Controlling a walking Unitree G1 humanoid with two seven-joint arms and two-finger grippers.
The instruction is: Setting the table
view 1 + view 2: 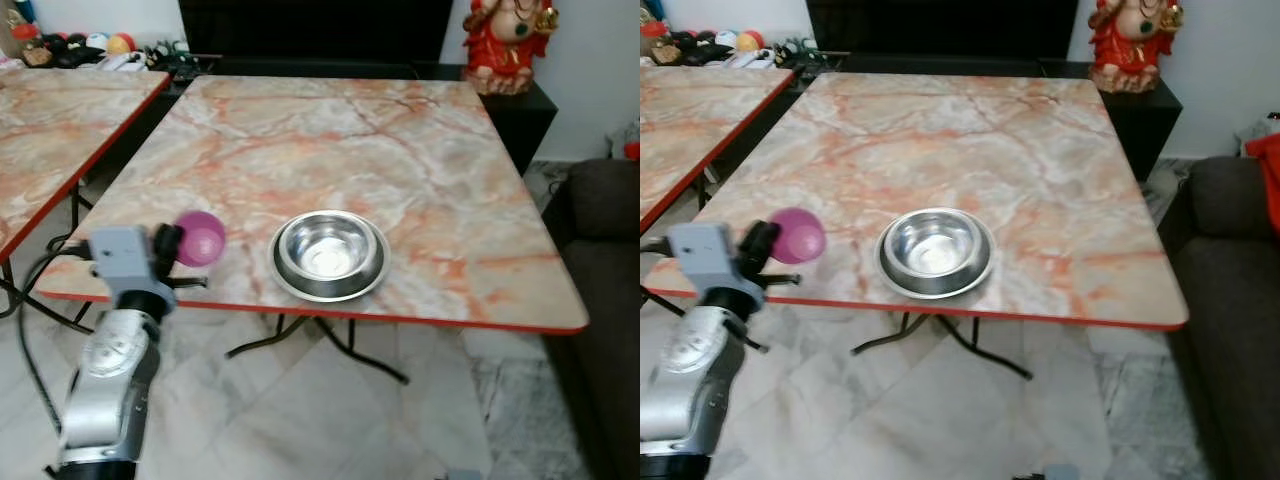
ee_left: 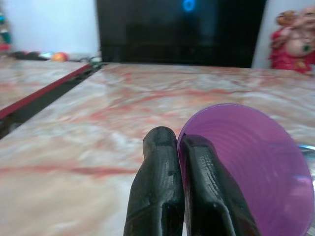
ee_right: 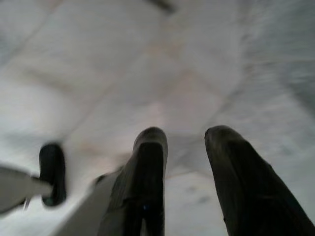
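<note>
Near the front edge of the marble surface point(image 1: 400, 150), about midway along it, a steel bowl point(image 1: 329, 255) sits upright on a steel plate point(image 1: 283, 281), the two nested and just inside the red rim. Toward the front left corner, the left tool point(image 1: 170, 247) holds a purple cup point(image 1: 201, 238) tipped on its side, with its mouth facing back toward the robot. In the left wrist view its two black fingers point(image 2: 157, 189) are pressed together on the cup's wall point(image 2: 256, 162), one inside the rim and one outside. The cup is beside the plate with a strip of bare marble between them; it hangs clear above the marble. The silver left arm point(image 1: 110, 390) rises from below the front edge, with a black cable looping beside it.

The right tool point(image 3: 184, 167) hangs over the pale tiled floor point(image 3: 162, 64), its fingers apart with nothing between them.

A second marble surface point(image 1: 50, 130) stands to the left, across a dark gap. Past the far right corner a red figurine point(image 1: 508, 45) stands on a dark cabinet, and small colourful items point(image 1: 95, 45) lie beyond the far left. A dark sofa point(image 1: 605, 280) sits off the right edge.
</note>
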